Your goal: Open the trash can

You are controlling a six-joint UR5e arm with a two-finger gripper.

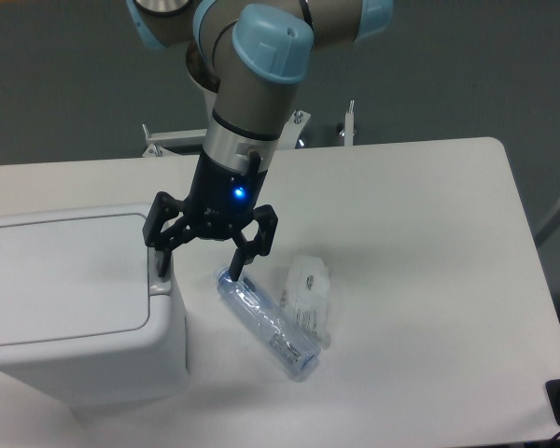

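a white table [420, 243] filled the view under a grey floor. nearest, the trash can [70, 299] sat at the table's left front corner, its lid down. just right of it lay a clear bottle [266, 322] beside a crumpled plastic wrapper [308, 294]. my gripper [198, 268] hung spread wide, one finger at the can's right rim, the other by the bottle's end, grasping nothing.

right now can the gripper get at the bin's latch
Probably yes: the open gripper has one finger right at the bin lid's right edge, nothing between. The latch itself is hidden.
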